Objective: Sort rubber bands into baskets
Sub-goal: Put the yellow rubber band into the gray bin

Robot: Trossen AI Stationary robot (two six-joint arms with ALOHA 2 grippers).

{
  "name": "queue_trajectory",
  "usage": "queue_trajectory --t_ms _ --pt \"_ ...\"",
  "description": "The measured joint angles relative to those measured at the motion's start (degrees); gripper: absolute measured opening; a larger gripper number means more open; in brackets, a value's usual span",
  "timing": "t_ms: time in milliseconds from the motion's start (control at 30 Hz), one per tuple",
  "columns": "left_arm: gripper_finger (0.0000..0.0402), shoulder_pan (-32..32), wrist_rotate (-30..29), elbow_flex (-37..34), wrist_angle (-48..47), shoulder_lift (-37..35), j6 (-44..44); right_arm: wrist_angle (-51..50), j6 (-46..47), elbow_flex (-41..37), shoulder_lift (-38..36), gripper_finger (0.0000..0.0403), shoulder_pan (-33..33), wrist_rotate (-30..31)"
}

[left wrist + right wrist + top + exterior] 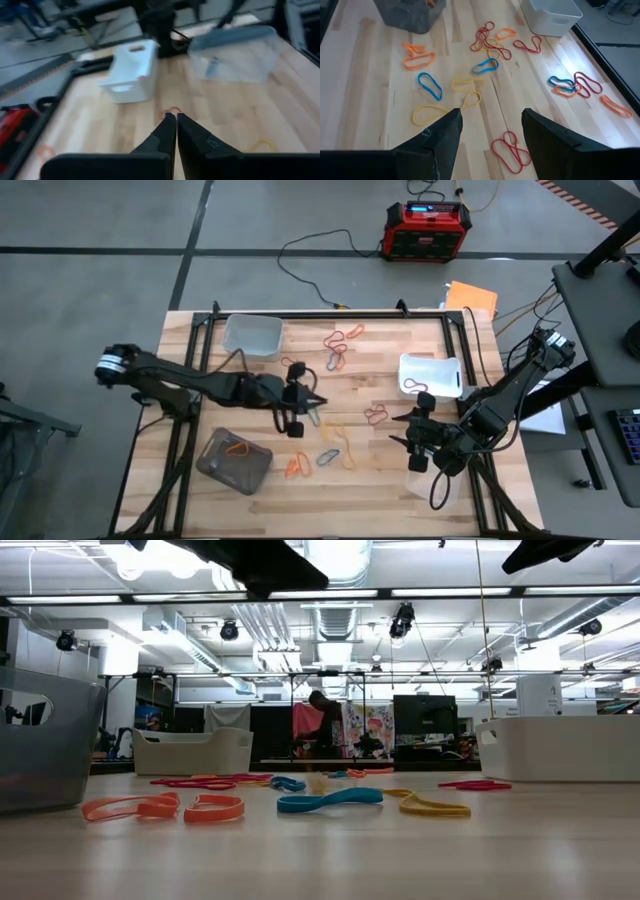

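Rubber bands [340, 445]: red, orange, yellow and blue loops scattered mid-table — one orange inside the grey basket [235, 462].
Other baskets: clear [252, 336], white [431, 375].
Left gripper [314, 402]: fingers pressed together, over the bands.
Right gripper [402, 430]: fingers apart — holding nothing.

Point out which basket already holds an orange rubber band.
The smoky grey basket near the left arm; an orange rubber band lies inside.

Grey tub [40, 740] cut off at low view's edge.
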Motion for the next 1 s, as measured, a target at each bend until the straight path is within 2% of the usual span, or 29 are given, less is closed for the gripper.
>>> queue_trajectory --t_ms 100,233,333,400,533,733,867,1000 --pt "0.0000 0.50 -3.33 -0.13 -2.28 -2.73 0.83 0.29 -0.30 0.00 0.00 0.0201 0.00 0.01" --pt "0.0000 0.69 -3.50 -0.14 -4.24 -4.49 1.25 0.61 -0.18 -0.08 -0.01 0.0201 0.00 0.01" --pt "0.0000 0.61 -2.21 -0.17 -6.15 -4.02 0.24 0.91 -0.10 -0.71 0.00 0.0201 0.00 0.03" --pt "0.0000 0.63 1.14 -0.15 -7.19 -2.89 -0.06 2.13 -0.13 -1.38 0.00 0.0201 0.00 0.01" --pt "0.0000 0.42 8.22 -0.20 -9.72 1.38 -0.30 3.43 0.32 -2.37 0.00 0.0201 0.00 -0.04" --pt "0.0004 0.43 8.80 -0.01 -9.15 9.87 -2.57 3.82 1.25 -2.50 -0.01 0.0201 0.00 -0.04" --pt "0.0029 0.34 10.80 0.27 -7.14 15.29 -3.01 3.82 1.37 -2.51 0.00 0.0201 0.00 -0.06" --pt "0.0074 0.34 13.69 0.28 -4.53 19.29 -3.96 3.82 1.69 -2.51 0.00 0.0201 0.00 -0.07"
